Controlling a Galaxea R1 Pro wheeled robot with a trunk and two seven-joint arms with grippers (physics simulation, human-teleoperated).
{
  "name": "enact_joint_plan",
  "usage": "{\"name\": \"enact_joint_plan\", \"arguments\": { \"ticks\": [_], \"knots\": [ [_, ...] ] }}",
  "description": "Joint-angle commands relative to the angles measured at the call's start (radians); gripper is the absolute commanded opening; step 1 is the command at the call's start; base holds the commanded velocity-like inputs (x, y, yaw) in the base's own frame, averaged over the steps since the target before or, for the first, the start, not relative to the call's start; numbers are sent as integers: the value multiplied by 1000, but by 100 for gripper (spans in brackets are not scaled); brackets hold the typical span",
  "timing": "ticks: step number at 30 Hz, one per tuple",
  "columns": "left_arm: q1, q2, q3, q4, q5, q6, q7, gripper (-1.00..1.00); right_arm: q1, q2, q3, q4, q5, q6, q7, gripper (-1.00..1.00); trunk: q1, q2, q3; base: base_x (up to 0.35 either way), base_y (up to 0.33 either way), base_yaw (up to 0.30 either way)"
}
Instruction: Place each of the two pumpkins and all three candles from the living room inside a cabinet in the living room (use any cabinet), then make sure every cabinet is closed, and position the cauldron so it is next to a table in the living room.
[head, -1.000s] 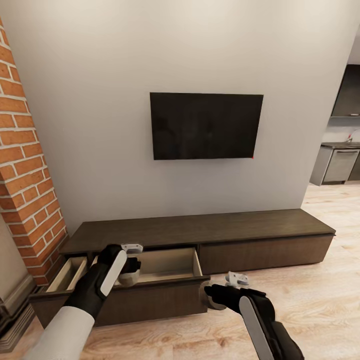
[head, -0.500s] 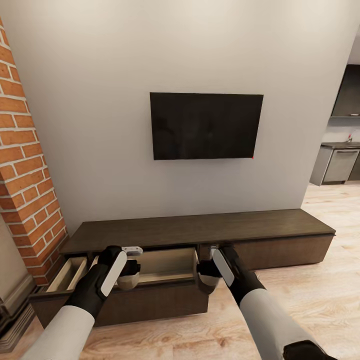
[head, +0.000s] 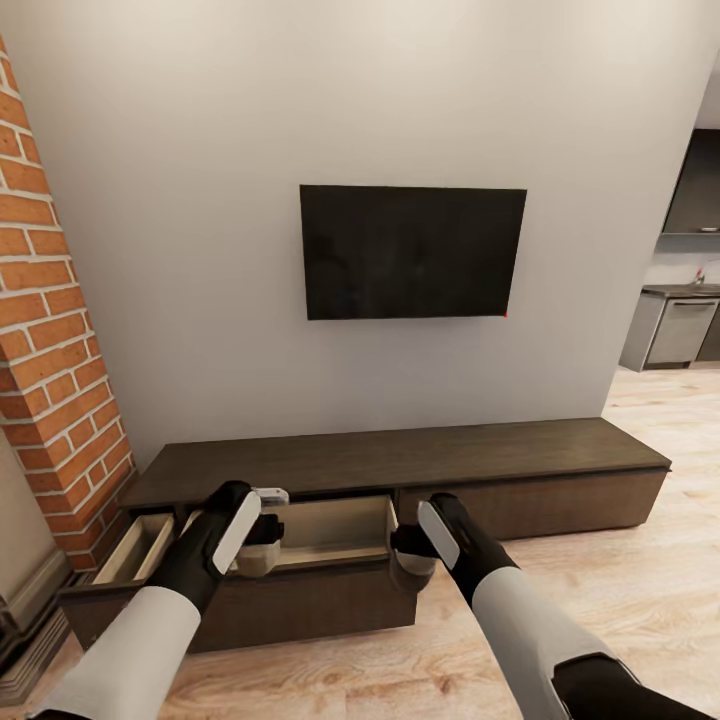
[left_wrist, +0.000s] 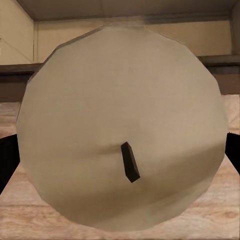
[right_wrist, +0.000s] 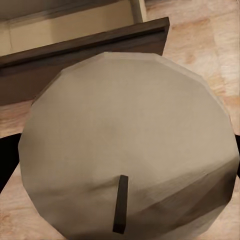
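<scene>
1. Wood floor (head: 620, 600) lies nearest.
2. Right gripper (head: 412, 556), clenched on a candle (right_wrist: 125, 145), has swung in to the open drawer's (head: 335, 530) corner.
3. Left gripper (head: 262, 540) still holds another candle (left_wrist: 120, 130) over the drawer; neither looks ready to drop.
4. Cabinet (head: 450, 455) beyond.

Black TV (head: 412, 251) on grey wall (head: 200, 200); brick fireplace (head: 50, 330) left.

No legible text, labels, brands, numbers or signs on any surface, black wall TV (head: 412, 251) screen blank, dark wood cabinet (head: 400, 460) fronts unmarked, beige candle (left_wrist: 122, 132) faces plain
</scene>
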Motion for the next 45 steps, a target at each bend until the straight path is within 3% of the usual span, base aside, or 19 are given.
{"name": "enact_joint_plan", "arguments": {
  "ticks": [1, 12, 27, 45],
  "knots": [
    [-19, -2, -3, 38, 8, 2, 12, -100, -1, 0, 3, -7, -10, 2, -8, -100, 0, -1, -1, 0, 0, 0],
    [-85, -10, -3, 232, 15, -17, 7, -100, -34, 0, 75, -41, -10, -6, -10, -100, 0, -1, -1, 0, 0, 0],
    [-87, -7, -4, 233, 19, -16, -5, -100, -34, 0, 92, -75, -12, -11, 4, -100, 0, -1, -1, 0, 0, 9],
    [-86, -8, -9, 224, 18, -17, -4, -100, -33, 0, 92, -90, -13, -12, 8, -100, 0, -1, -1, 13, 7, 246]
  ]
}}
